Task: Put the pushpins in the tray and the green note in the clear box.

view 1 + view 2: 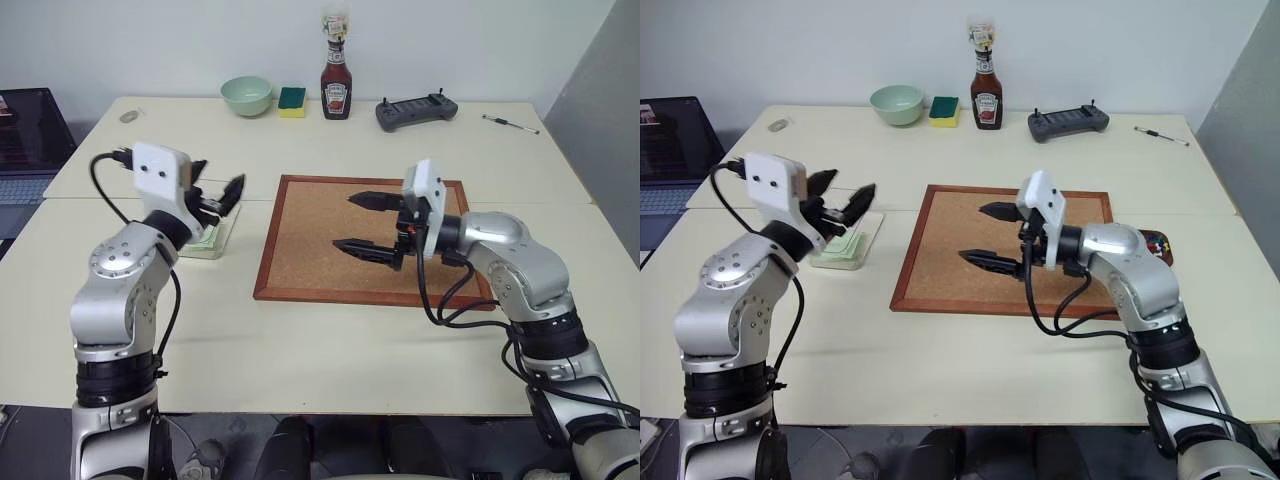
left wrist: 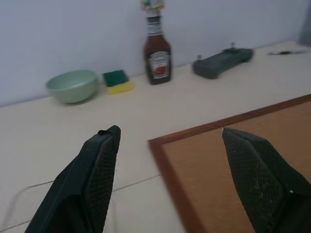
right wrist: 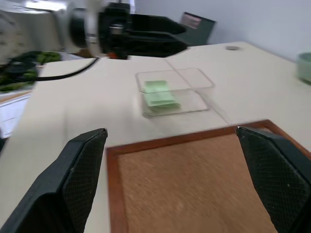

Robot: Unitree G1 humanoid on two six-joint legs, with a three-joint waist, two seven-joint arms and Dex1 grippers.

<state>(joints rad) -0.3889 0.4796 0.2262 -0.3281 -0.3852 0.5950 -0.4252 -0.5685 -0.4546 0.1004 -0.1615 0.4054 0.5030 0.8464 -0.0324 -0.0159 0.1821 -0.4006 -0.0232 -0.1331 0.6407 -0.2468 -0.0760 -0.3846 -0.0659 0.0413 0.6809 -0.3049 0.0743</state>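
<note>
The clear box (image 3: 206, 83) stands on the table left of the corkboard, with the pale green note (image 3: 161, 95) lying flat inside it. My left gripper (image 1: 218, 186) hovers just above and behind the box, open, with nothing between its fingers. My right gripper (image 1: 352, 222) is held level over the corkboard, pointing toward the box, open and empty. The dark reddish tray (image 1: 1160, 246) sits right of the corkboard, mostly hidden behind my right arm. A few coloured pushpins (image 1: 1154, 238) show inside it.
The wood-framed corkboard (image 1: 310, 250) fills the table's middle. Along the back edge stand a mint bowl (image 1: 246, 95), a sponge (image 1: 292, 100), a ketchup bottle (image 1: 336, 85), a grey controller (image 1: 416, 110) and a small tool (image 1: 510, 123). A laptop (image 1: 25, 150) sits far left.
</note>
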